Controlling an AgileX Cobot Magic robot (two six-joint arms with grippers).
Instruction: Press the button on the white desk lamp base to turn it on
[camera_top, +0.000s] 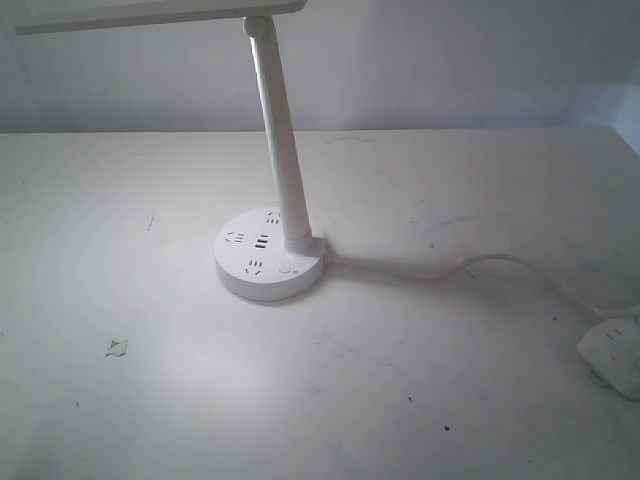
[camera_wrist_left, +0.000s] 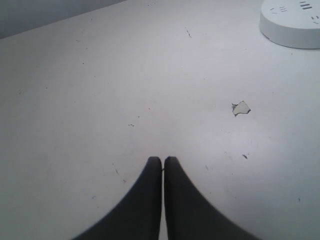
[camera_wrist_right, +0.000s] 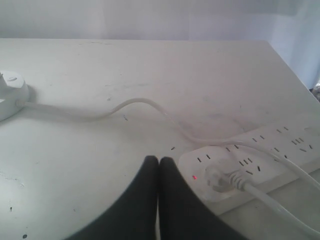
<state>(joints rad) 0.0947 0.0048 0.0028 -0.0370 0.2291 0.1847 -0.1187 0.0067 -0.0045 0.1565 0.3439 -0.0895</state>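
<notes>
The white desk lamp base (camera_top: 268, 262), a round socketed puck, sits mid-bench (camera_top: 120, 200). The button (camera_top: 287, 268), small and flush, lies at its 4 o'clock. Left jaws and right jaws are both closed together, empty.

A white table (camera_top: 480, 180) fills the scene, its top scuffed and dotted with small dark specks. On the near left lies a small pale scrap (camera_top: 117, 348), perhaps a chip in the surface or a bit of paper; the view is too soft to tell. At the right edge sits a long, flat white power strip (camera_wrist_right: 280, 145). A white plug (camera_wrist_right: 216, 177) is seated at one end, with a tiny red light (camera_wrist_right: 193, 176) glowing just beside it. A pale wall (camera_top: 450, 60) stands behind the far edge.
</notes>
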